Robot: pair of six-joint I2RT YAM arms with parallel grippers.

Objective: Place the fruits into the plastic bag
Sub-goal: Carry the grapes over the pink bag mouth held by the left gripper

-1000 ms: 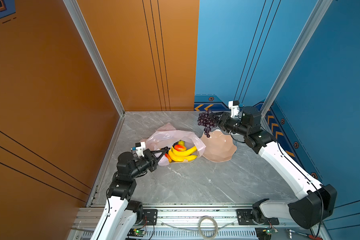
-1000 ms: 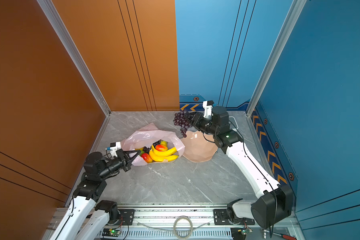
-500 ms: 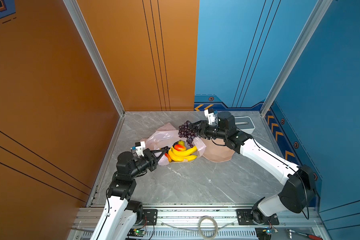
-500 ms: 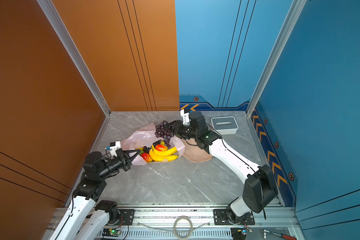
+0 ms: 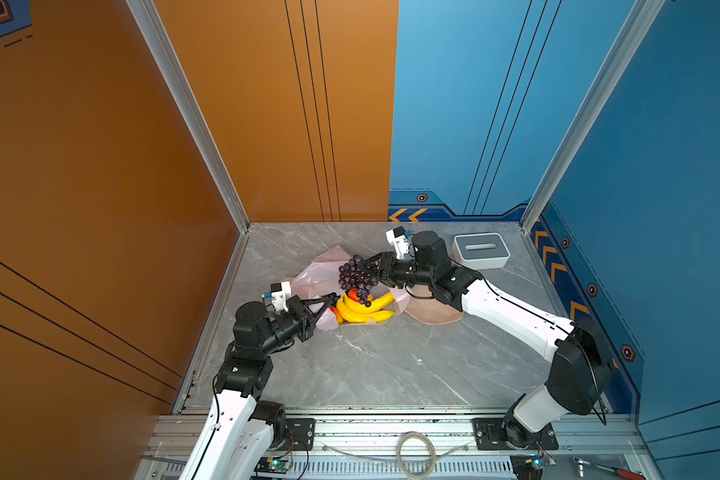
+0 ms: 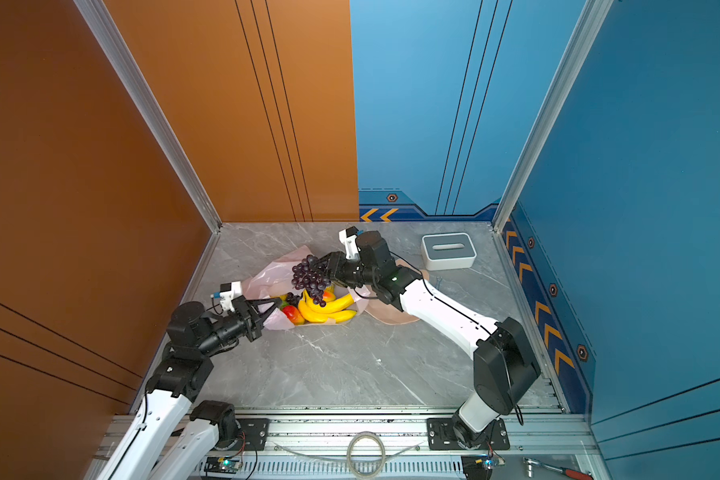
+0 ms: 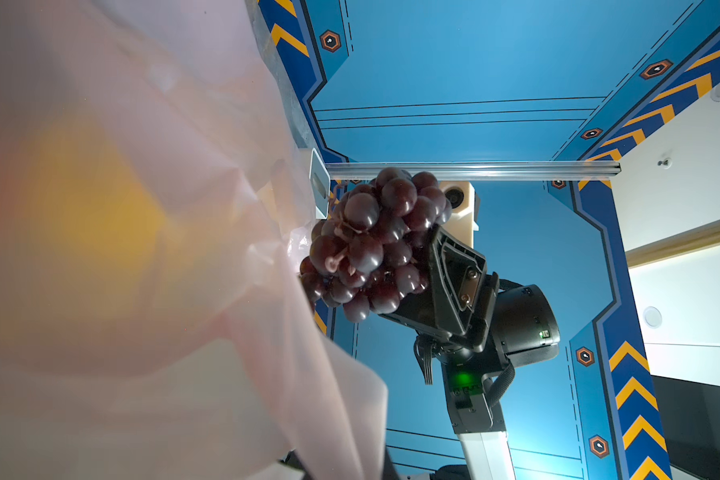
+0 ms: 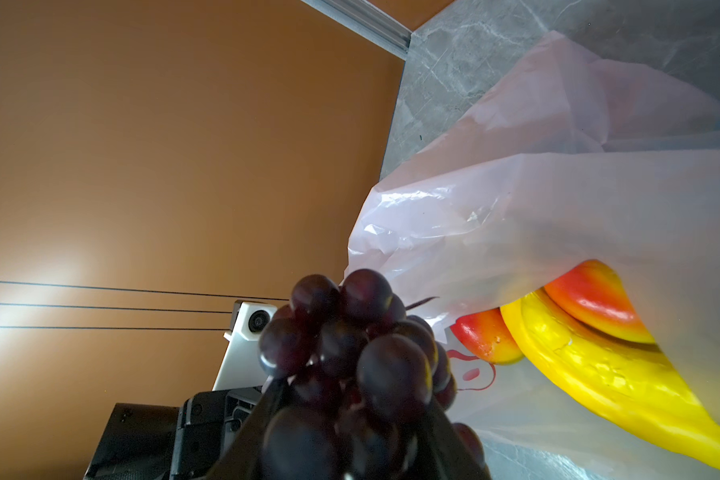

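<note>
The pale-pink plastic bag (image 5: pixel 314 272) (image 6: pixel 271 276) lies on the marble floor with its mouth held up. Inside it lie the yellow banana bunch (image 5: pixel 366 311) (image 6: pixel 327 311) (image 8: pixel 599 370) and a red-yellow mango (image 6: pixel 294 314) (image 8: pixel 487 338). My left gripper (image 5: pixel 330 300) (image 6: pixel 276 305) is shut on the bag's near edge; in the left wrist view the bag's film (image 7: pixel 142 208) hides its jaws. My right gripper (image 5: pixel 371 266) (image 6: pixel 326 266) (image 8: pixel 350 436) holds the dark purple grapes (image 5: pixel 356 277) (image 6: pixel 309 276) (image 7: pixel 371 245) (image 8: pixel 350 361), which hang just above the bananas at the bag's mouth.
The peach scalloped bowl (image 5: pixel 433 315) (image 6: pixel 391 316) sits right of the bag, partly under the right arm. A white-and-grey slotted box (image 5: pixel 481 249) (image 6: pixel 447 250) stands at the back right. Orange and blue walls close in the left, back and right sides.
The right arm has swung left with the grapes, from over the bowl to over the bag's mouth. The left arm and the bag have stayed put.
</note>
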